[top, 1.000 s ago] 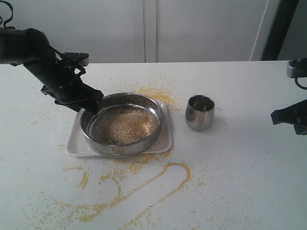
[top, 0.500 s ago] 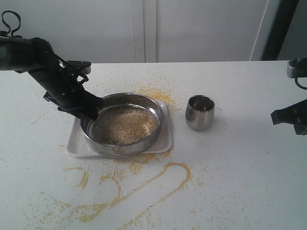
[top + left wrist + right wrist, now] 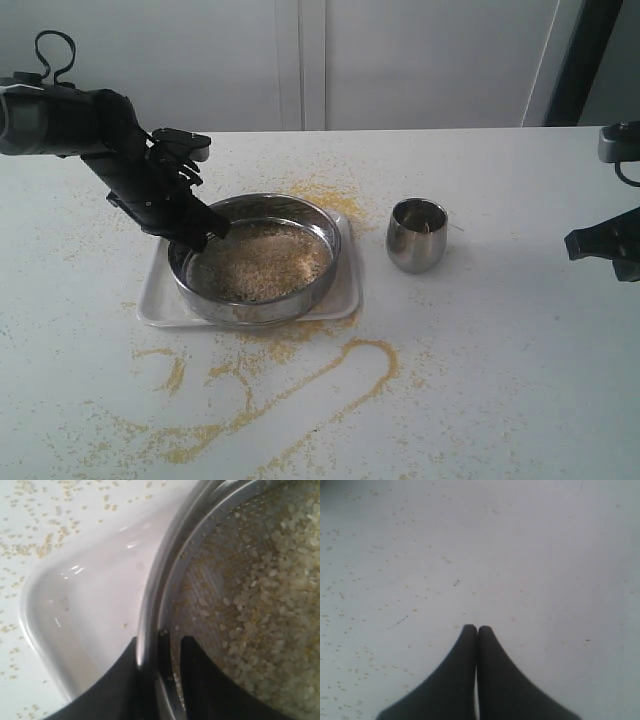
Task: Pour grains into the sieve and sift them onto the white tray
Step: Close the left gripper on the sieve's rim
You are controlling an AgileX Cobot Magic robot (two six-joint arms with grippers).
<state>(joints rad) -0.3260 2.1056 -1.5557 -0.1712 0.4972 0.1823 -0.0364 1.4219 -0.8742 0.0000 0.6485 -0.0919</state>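
At ten o'clock on the sieve (image 3: 262,300), the left gripper (image 3: 200,232) clamps its rim; a slip could toss grains (image 3: 260,262) past the white tray (image 3: 150,300).

We see a pale bench (image 3: 500,350) carrying the white tray (image 3: 150,305) left of centre and a steel cup (image 3: 416,235) right of it, apart. Spilled yellow grains (image 3: 300,385) lie around the tray and loop across the lower left.
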